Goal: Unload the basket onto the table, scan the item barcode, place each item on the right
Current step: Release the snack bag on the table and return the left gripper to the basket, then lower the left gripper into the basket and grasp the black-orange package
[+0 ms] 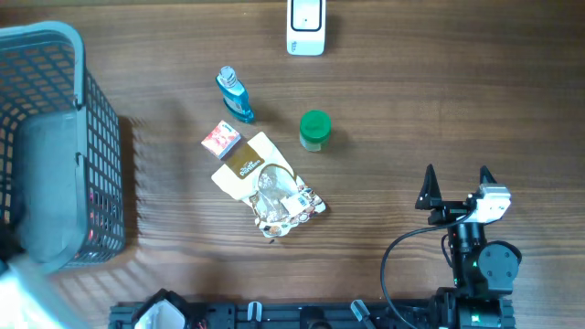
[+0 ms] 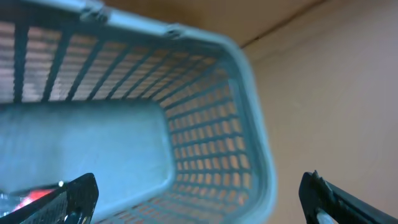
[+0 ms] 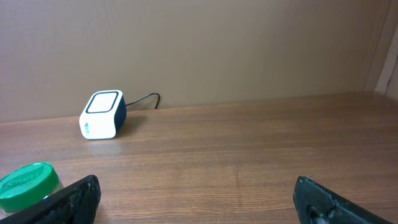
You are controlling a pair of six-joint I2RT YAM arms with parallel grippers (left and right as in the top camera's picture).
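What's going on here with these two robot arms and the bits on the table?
Nothing is being held right now. The left end effector hangs open over the grey basket. The right end effector is open and empty near the table's front edge, facing the white scanner. In the middle lie a blue bottle, a small box, a snack pouch and a green-lidded jar, none being touched or scanned.

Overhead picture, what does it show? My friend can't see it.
Four small things sit together on a brown wooden table: a blue plastic bottle, a small pink box, a green-lidded round jar and a crinkly shiny packet. A white box-shaped scanner is at the far edge, a grey plastic basket on the left, and the right hand, open, lower right.
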